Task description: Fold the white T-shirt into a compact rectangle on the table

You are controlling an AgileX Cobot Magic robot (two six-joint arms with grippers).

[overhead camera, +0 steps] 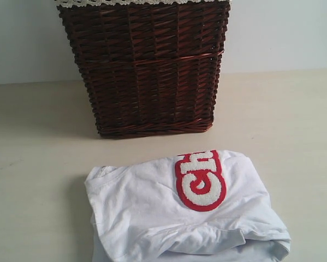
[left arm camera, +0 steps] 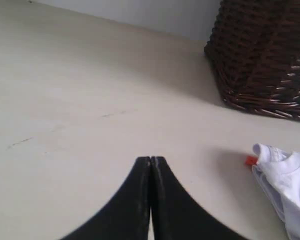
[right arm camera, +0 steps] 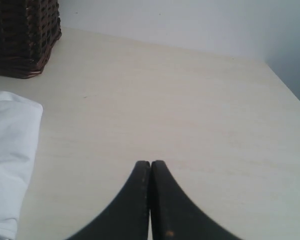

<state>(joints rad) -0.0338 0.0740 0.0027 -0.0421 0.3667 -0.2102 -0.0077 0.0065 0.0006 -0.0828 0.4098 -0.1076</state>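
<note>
Mostly, the job looks done: the soft white T-shirt with red letters (overhead camera: 179, 218) lies folded, a bit lumpy, by the near edge of the pale beige tabletop (overhead camera: 37, 136), and the black left gripper (left arm camera: 151, 160) and black right gripper (right arm camera: 151, 164) are both pressed together, holding nothing.

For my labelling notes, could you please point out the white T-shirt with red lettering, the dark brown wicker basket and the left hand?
white T-shirt (overhead camera: 147, 210): exterior view, plain cloth.
dark brown wicker basket (overhead camera: 144, 71): exterior view, front wall.
left hand (left arm camera: 150, 160): left wrist view, closed fingertips.
</note>
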